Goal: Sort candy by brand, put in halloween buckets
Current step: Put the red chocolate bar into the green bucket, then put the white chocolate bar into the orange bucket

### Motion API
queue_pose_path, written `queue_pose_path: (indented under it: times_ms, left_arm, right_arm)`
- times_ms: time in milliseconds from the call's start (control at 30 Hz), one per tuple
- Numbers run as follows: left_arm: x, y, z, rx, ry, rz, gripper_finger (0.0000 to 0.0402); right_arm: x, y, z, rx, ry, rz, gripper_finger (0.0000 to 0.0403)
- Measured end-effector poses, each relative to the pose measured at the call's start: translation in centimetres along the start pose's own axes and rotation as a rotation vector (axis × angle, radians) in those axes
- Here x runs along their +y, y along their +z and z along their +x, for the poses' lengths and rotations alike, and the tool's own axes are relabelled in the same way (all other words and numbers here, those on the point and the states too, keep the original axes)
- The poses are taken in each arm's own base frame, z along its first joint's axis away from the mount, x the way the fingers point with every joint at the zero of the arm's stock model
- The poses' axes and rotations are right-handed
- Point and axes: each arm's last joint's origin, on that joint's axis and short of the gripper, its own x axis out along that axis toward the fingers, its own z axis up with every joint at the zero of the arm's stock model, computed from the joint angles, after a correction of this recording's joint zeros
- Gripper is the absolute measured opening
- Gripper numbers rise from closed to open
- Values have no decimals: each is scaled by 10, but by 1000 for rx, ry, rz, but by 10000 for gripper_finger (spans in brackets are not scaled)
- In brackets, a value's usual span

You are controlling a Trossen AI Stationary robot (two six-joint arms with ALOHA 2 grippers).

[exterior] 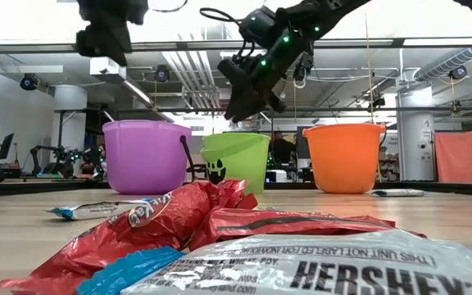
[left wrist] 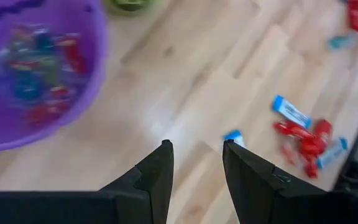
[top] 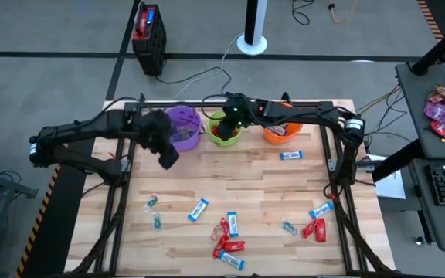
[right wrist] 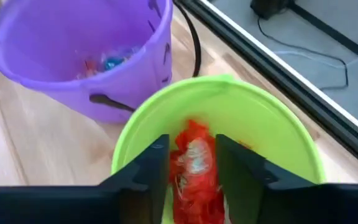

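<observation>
Three buckets stand in a row at the table's far side: purple [top: 182,127], lime green [top: 224,131] and orange [top: 282,131]. My right gripper [right wrist: 192,146] hangs over the green bucket [right wrist: 229,124], fingers apart, with a red wrapper [right wrist: 194,165] showing in the gap between them. My left gripper [left wrist: 197,149] is open and empty above the bare table, just near of the purple bucket [left wrist: 36,74], which holds several candies. Loose red [top: 314,228], blue-and-white [top: 198,209] and teal [top: 157,222] candies lie on the near half of the table. My right gripper points down into the green bucket with the red wrapper [right wrist: 194,155] in line between its fingers. I cannot tell whether the fingers touch it or whether it lies in the bucket below them.
A blue-and-white bar [top: 290,156] lies near the orange bucket. Red wrappers and a silver bar [exterior: 301,262] lie close before the low camera. The table's metal frame [top: 331,154] runs along its edges. Bare wood [top: 230,174] lies between the buckets and the loose candy.
</observation>
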Motion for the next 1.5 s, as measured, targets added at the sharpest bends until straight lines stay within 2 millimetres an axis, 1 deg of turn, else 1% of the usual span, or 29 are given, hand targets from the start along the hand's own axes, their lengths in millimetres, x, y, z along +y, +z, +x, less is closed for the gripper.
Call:
queue_pose_path:
  times_ms: [100,200,267,333,400,500,600,667,767,867,967,1067,1233,1333,1400,1500]
  left_arm:
    - [-14,-9,1,-17,-39,16,123]
    - [-27,-21,8,-4,-17,-46,125]
    - [-38,-31,16,26,-30,-56,133]
    - [-53,-43,27,38,-48,-40,145]
    - [-69,-55,42,-5,-56,16,161]
    - [-88,-75,70,-95,-53,85,186]
    - [-101,-98,100,-91,-66,116,204]
    - [-108,-111,117,-123,-34,114,209]
    - [-113,-125,140,-173,49,147,210]
    - [-116,-131,163,-147,115,176,210]
    - [-117,-137,184,-118,173,186,210]
    - [-117,-142,203,-82,219,201,210]
    - [-117,-149,223,-50,257,170,210]
    - [-118,-151,229,-51,251,147,203]
    - [-119,-151,232,-54,251,134,189]
    - [-119,-151,232,-61,245,112,151]
  right_arm:
    - [-1,4,-3,19,-11,-3,147]
    - [-2,4,-8,50,-16,-14,170]
    - [-2,6,-19,78,6,-31,180]
    - [-1,7,-34,106,26,-54,187]
    - [2,6,-49,124,45,-76,190]
    - [9,-2,-68,150,61,-103,191]
    - [19,-8,-90,143,91,-125,191]
    - [24,-14,-106,118,115,-130,192]
    - [29,-26,-123,99,123,-136,192]
    - [30,-40,-136,81,108,-150,192]
    - [27,-53,-145,59,112,-130,192]
    - [24,-66,-149,69,115,-111,192]
    - [19,-80,-154,71,123,-93,192]
    - [17,-87,-155,80,125,-95,192]
    - [17,-88,-156,79,126,-97,192]
    - [16,-88,-156,78,129,-106,192]
